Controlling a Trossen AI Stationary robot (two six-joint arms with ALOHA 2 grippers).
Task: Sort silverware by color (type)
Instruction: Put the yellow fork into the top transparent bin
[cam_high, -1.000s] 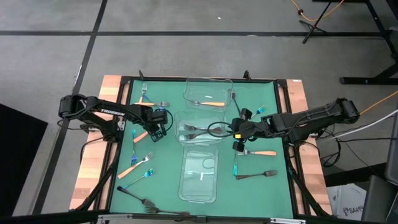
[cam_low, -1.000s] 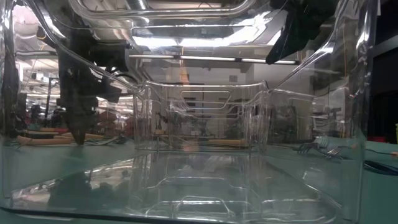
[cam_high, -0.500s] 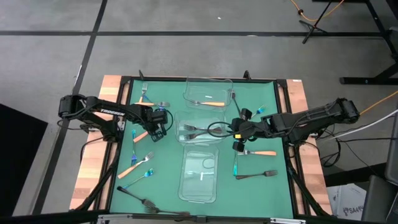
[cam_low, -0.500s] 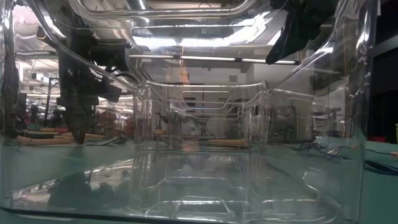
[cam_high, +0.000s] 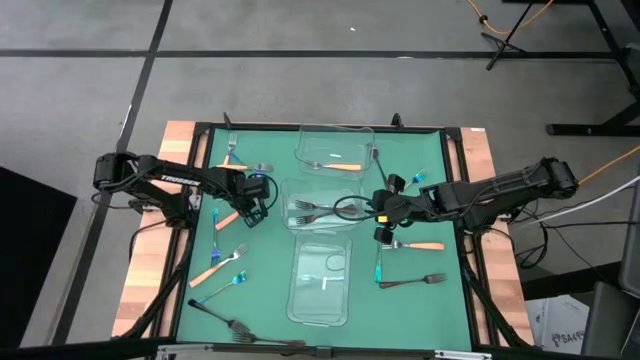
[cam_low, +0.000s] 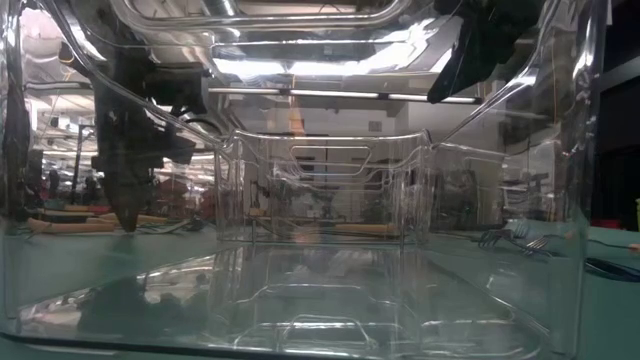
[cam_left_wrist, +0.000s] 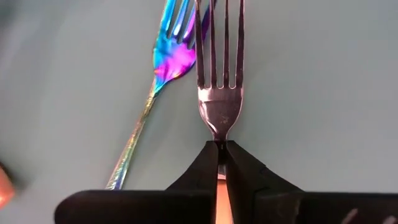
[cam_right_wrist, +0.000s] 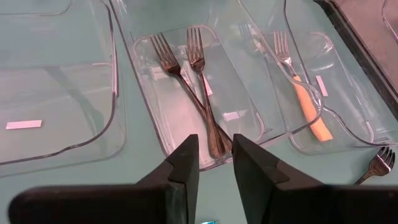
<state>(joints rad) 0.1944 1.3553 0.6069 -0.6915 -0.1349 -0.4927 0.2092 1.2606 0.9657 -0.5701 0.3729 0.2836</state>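
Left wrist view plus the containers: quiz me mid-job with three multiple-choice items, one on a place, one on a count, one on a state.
1. Where does the boxed orange-handled fork lie?
A. in the top container of the high view
B. in the middle container
C. in the bottom container

2. How many dark forks lie in the middle container?
A. one
B. two
C. four

3. What is the left end effector doing?
A. standing open over bare mat
B. shut on the held orange-handled fork
C. shut on an iridescent fork

Answers:
1 A, the high view shows it alone in the top container.
2 B, the right wrist view shows two crossed dark forks there.
3 B, the left wrist view shows the fingers closed at that fork's neck, orange handle between them.
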